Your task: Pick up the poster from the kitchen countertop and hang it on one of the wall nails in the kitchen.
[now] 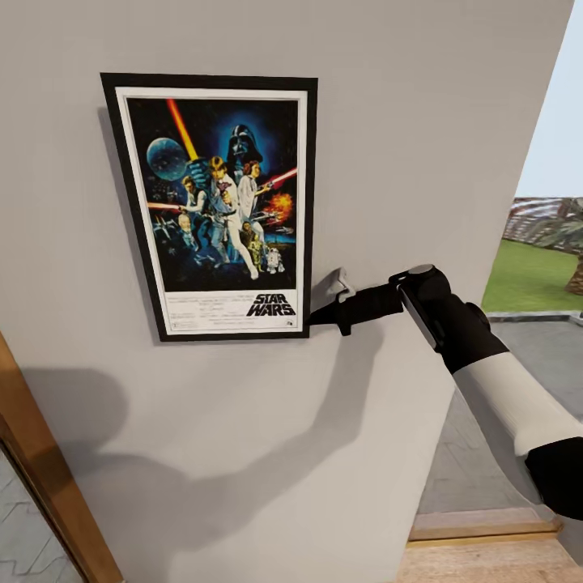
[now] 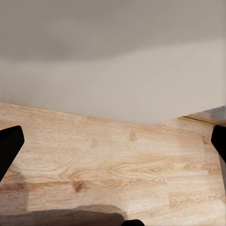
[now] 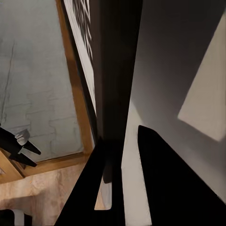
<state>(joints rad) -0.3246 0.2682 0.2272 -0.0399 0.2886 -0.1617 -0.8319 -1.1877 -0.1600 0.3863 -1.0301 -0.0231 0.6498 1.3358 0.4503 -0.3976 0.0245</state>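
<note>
Poster [image 1: 217,206] edge between right end effector [image 1: 324,312] fingers

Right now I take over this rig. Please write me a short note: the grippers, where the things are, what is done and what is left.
Right gripper: at the poster's lower right corner, jaws on either side of the frame edge as the right wrist view shows; whether it grips is unclear.
Left gripper: open, holds nothing, points down at a wooden floor.
Poster: upright, flat against the grey wall. The nail is hidden, so I cannot confirm it is hooked.
Left: ease the right gripper off and check that the poster stays.
</note>
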